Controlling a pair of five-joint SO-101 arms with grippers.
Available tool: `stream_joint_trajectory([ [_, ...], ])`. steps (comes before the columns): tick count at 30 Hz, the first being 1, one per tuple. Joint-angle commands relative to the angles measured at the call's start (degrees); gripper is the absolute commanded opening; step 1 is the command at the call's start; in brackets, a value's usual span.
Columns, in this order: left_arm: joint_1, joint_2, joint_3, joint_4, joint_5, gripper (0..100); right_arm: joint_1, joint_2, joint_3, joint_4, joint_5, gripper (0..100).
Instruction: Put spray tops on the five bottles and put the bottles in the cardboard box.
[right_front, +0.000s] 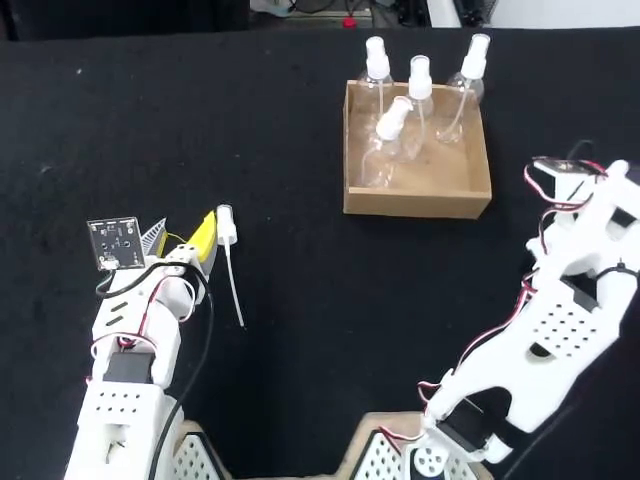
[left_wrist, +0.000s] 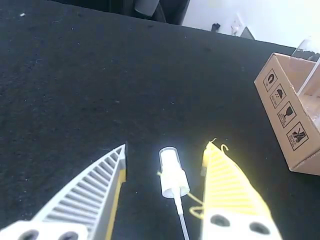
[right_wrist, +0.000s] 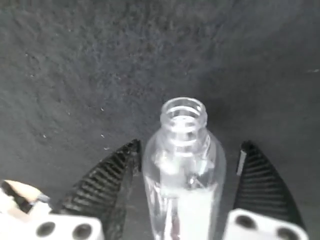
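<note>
The left gripper (left_wrist: 167, 146) sits above the table (right_front: 300, 150) with its jaws partly open. The last spray top (left_wrist: 172, 175) lies flat on the table below them, so nothing is held yet. Its thin tube (right_front: 236, 290) trails back beside the left arm.

The right gripper (right_wrist: 190, 146) has the uncapped bottle (right_wrist: 184, 200) between its jaws, neck pointing away. A narrow gap shows at one jaw tip, and it cannot be told whether the jaws clamp the bottle lower down.

Four capped bottles (right_front: 415, 110) already stand in the box (right_front: 416, 205), well away from both grippers.

The risks look to be these:
- The top's round head may roll or squirt out as the jaws close on it.
- A skewed pinch would leave the tube angled, making the narrow neck hard to thread.
- The tube could bend or catch on the rim.
- If the bottle is only loosely held, pressing the top on could tilt it or push it through the jaws.
</note>
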Motion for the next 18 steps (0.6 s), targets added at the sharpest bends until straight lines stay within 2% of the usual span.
stream_joint_trajectory([
  [1,0.7,-0.6,0.0,-1.1,-0.7,24,1.8,-0.5,-5.4,1.5,8.4,27.0],
  [3,0.6,-0.6,0.0,-1.1,-0.7,24,2.5,0.4,-5.9,1.4,14.1,23.8],
  [5,0.6,-0.6,0.0,-1.1,-0.7,24,3.4,1.5,-6.1,1.6,16.2,22.1],
  [15,0.7,-0.6,0.0,-1.2,-0.7,24,6.6,3.2,-6.6,1.7,15.9,22.1],
  [18,0.7,-0.6,0.0,-1.3,-0.7,24,6.8,3.2,-8.5,2.9,12.4,26.1],
])
